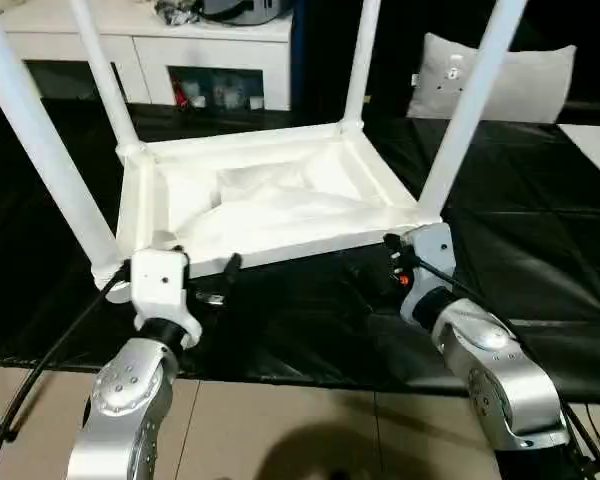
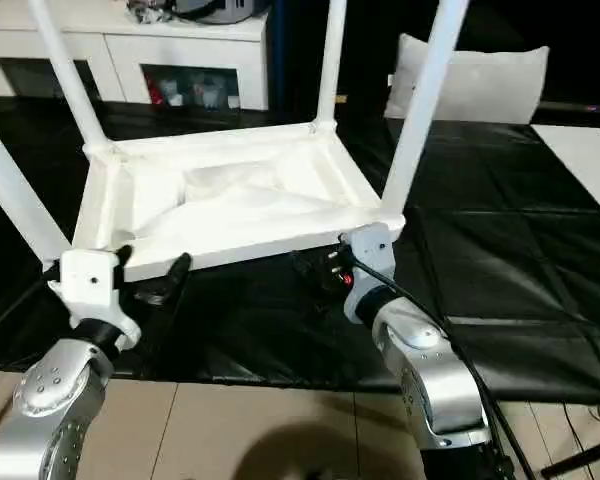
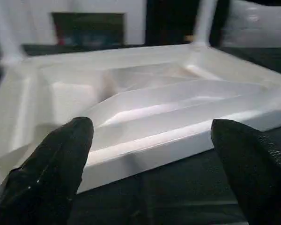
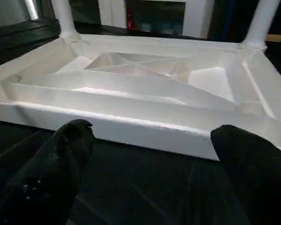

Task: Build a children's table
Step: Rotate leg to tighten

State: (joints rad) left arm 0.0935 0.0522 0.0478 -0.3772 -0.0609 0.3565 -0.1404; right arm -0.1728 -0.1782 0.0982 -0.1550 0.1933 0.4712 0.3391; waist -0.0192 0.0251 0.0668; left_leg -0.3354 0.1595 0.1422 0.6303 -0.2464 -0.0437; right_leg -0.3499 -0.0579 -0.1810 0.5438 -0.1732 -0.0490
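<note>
Upturned table (image 1: 270, 205), four legs up: light, stiff, slick plastic; take near rim. Left gripper (image 1: 178, 287), right gripper (image 2: 322, 268) wide open, empty.

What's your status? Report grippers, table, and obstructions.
Left gripper and right gripper both open, empty, near the tabletop's front edge. White plastic rectangular tabletop upside down on black mat, four white tubular legs standing in the corners. Nothing in between.
</note>
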